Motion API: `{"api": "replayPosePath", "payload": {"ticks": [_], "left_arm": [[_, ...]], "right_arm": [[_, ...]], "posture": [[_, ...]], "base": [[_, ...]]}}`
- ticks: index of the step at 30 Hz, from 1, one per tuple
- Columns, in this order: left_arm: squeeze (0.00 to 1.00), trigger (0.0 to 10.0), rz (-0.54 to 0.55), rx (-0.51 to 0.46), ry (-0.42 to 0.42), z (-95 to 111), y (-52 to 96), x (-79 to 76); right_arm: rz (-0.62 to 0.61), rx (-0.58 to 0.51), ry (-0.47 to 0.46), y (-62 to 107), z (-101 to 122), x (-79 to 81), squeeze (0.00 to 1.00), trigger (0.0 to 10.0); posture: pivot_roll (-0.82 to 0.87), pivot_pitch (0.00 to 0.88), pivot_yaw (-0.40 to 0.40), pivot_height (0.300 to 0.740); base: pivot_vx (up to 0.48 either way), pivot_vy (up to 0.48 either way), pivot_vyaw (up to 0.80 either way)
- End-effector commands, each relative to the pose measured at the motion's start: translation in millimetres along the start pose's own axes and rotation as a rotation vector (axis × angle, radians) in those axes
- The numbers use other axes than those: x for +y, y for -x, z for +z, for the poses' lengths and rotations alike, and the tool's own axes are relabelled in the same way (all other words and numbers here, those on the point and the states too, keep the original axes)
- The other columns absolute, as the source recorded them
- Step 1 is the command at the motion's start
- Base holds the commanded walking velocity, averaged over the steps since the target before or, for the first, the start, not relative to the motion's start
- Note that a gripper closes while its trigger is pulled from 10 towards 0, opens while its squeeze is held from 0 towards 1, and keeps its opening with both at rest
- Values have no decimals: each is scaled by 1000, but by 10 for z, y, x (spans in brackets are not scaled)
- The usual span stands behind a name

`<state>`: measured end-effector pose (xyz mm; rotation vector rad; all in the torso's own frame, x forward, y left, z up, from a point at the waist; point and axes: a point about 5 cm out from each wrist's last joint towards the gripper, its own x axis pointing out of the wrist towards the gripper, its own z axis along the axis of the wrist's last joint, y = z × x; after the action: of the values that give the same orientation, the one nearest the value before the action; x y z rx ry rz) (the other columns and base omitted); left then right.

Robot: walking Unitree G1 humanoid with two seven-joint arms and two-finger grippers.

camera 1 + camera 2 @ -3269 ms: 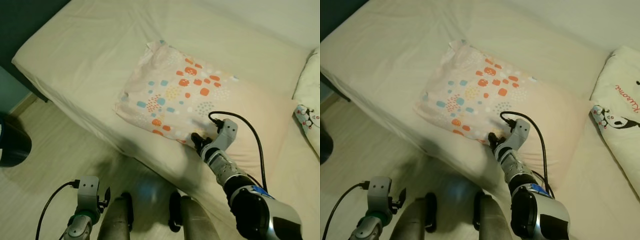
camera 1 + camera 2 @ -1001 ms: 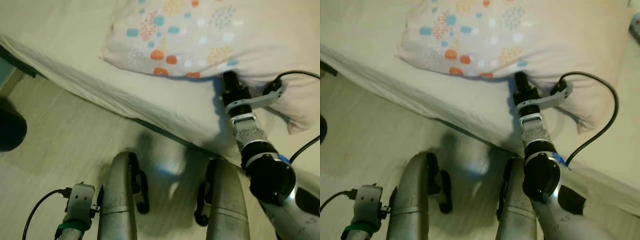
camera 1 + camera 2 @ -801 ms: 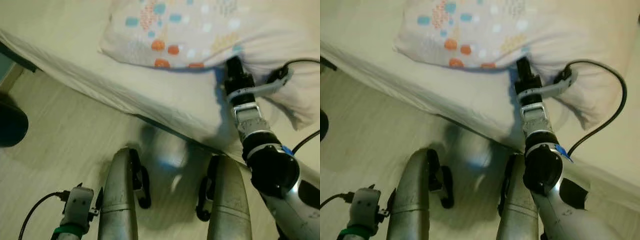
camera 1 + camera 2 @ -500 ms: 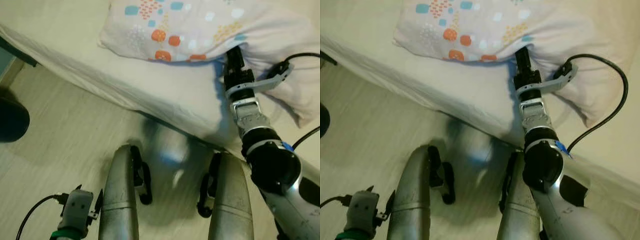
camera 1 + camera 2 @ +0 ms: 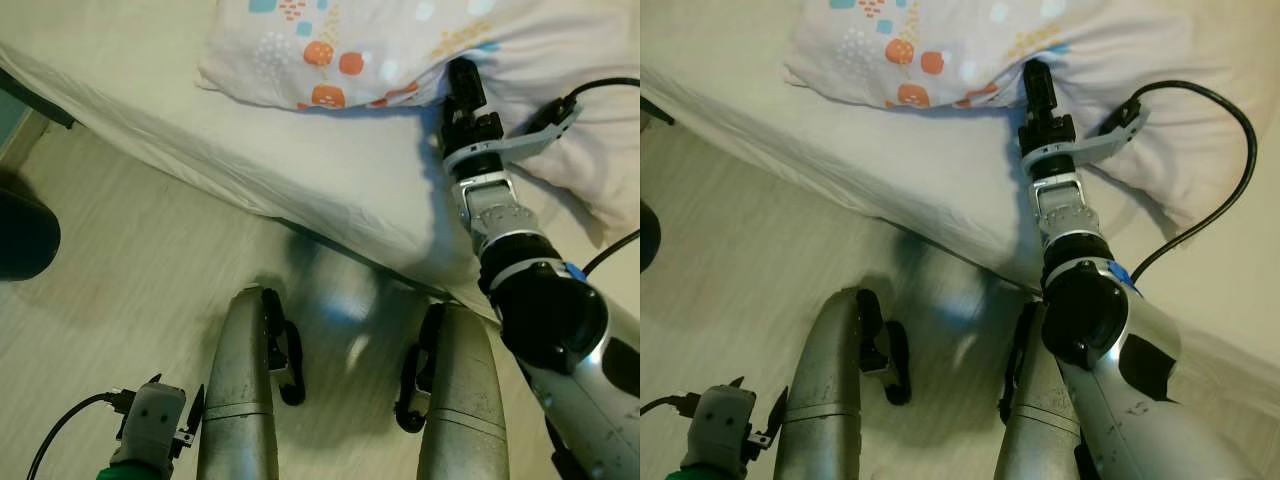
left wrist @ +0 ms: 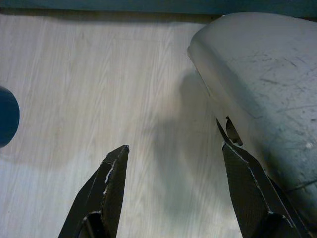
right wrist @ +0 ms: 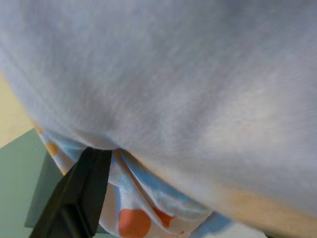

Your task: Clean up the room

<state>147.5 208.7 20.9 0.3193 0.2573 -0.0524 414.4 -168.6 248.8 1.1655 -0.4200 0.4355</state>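
A white pillow point(image 5: 350, 45) with orange, blue and yellow spots lies on the cream bed, near its edge. My right gripper point(image 5: 462, 85) reaches out over the mattress and is open against the pillow's near edge, where the fabric bunches around the black fingers. Seen from the right wrist, the pillow cloth point(image 7: 198, 99) presses close against one black finger point(image 7: 84, 193). My left gripper point(image 6: 178, 193) hangs low over the wooden floor beside my leg, open and holding nothing.
The bed's sheet point(image 5: 300, 170) drops to a pale wooden floor point(image 5: 120, 300). My two silver legs point(image 5: 235, 400) stand close to the bed edge. A dark round object point(image 5: 25, 235) sits on the floor at the left.
The view has dropped towards my legs and the bed edge. My right gripper has stayed at the pillow's near edge and now lies farther up the picture, the pillow shifting with it.
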Motion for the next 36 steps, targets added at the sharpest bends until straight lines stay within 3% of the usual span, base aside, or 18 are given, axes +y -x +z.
{"api": "replayPosePath", "payload": {"ticks": [1,9,26,35,36], "left_arm": [[0,10000,-69,86,-3,-156,142,-132],[0,10000,-76,92,-11,-132,151,-130],[0,10000,-64,84,-32,-97,76,-41],[0,10000,-37,67,-35,-70,-72,8],[0,10000,-11,50,-25,-46,-234,35]], "right_arm": [[-20,25,4,-33,-40,24,0,0],[31,-2,18,-127,70,138,0,0],[47,-12,66,-144,197,161,0,0],[60,55,136,-180,117,208,0,0],[97,128,197,-198,9,253,0,0]], "posture": [[258,573,164,586],[249,576,165,586],[239,555,163,586],[205,488,134,586],[165,429,110,586]], "base": [[0,0,0],[0,0,0],[0,0,0],[0,0,0],[0,0,0]]}}
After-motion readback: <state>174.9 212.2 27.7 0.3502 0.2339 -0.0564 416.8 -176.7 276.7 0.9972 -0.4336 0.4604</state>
